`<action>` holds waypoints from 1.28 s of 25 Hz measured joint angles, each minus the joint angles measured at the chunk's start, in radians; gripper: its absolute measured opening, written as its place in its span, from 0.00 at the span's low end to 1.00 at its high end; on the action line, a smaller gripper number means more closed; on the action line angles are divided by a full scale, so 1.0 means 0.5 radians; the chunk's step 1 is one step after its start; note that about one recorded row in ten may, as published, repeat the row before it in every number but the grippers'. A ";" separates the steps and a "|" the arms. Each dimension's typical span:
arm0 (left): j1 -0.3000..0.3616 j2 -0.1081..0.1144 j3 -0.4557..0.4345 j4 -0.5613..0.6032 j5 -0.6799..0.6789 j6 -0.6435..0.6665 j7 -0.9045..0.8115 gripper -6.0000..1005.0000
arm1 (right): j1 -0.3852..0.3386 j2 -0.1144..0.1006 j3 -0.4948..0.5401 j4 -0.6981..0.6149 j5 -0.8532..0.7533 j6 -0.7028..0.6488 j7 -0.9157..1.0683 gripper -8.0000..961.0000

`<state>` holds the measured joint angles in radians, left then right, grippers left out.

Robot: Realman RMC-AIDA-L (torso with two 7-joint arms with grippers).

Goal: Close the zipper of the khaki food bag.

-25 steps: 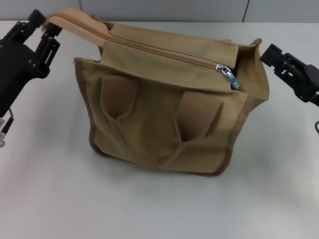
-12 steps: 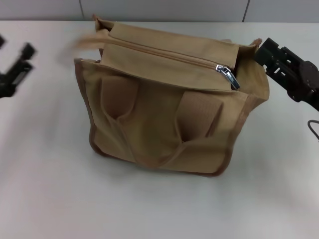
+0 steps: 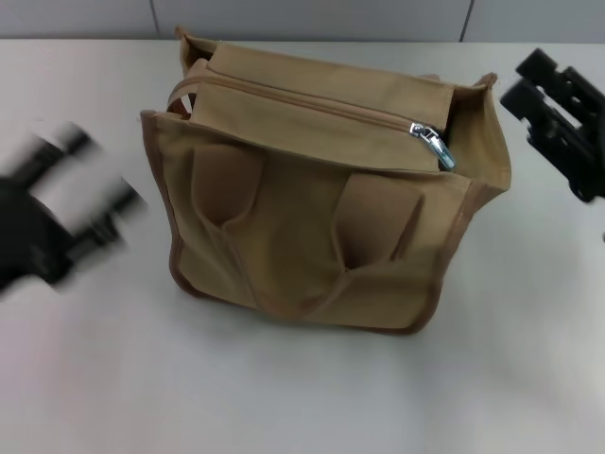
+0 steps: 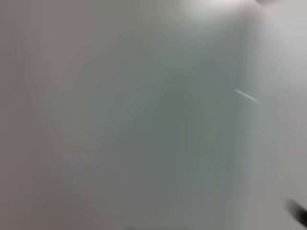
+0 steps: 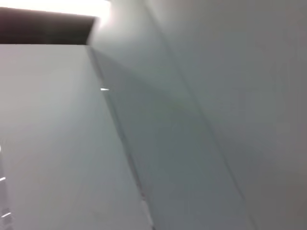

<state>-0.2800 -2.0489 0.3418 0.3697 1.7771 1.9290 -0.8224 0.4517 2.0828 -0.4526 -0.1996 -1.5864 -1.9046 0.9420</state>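
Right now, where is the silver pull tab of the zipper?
In the head view, the pull tab lies at the right end of the zipper, on the top panel of the khaki food bag, toward the right gripper.

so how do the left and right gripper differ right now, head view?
The left gripper is motion-blurred, low over the table beside the khaki food bag's left face. The right gripper is less blurred, farther back, off the bag's right top corner, nearer the zipper pull. Both are black, clear of the bag, holding nothing.
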 joint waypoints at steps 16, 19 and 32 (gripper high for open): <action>-0.011 0.001 0.415 0.210 0.428 0.024 -0.067 0.79 | -0.079 0.003 -0.684 -0.319 -0.508 -0.023 -0.184 0.83; -0.020 -0.004 0.417 0.218 0.491 0.016 -0.065 0.79 | -0.057 0.004 -0.687 -0.237 -0.537 0.118 -0.188 0.86; -0.024 -0.023 0.473 0.217 0.635 -0.020 -0.002 0.79 | -0.010 0.007 -0.738 -0.126 -0.542 0.293 -0.190 0.86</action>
<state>-0.2922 -2.0603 0.5781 0.4783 2.0944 1.9191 -0.8236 0.4467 2.0862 -0.8216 -0.2626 -1.8574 -1.7579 0.8473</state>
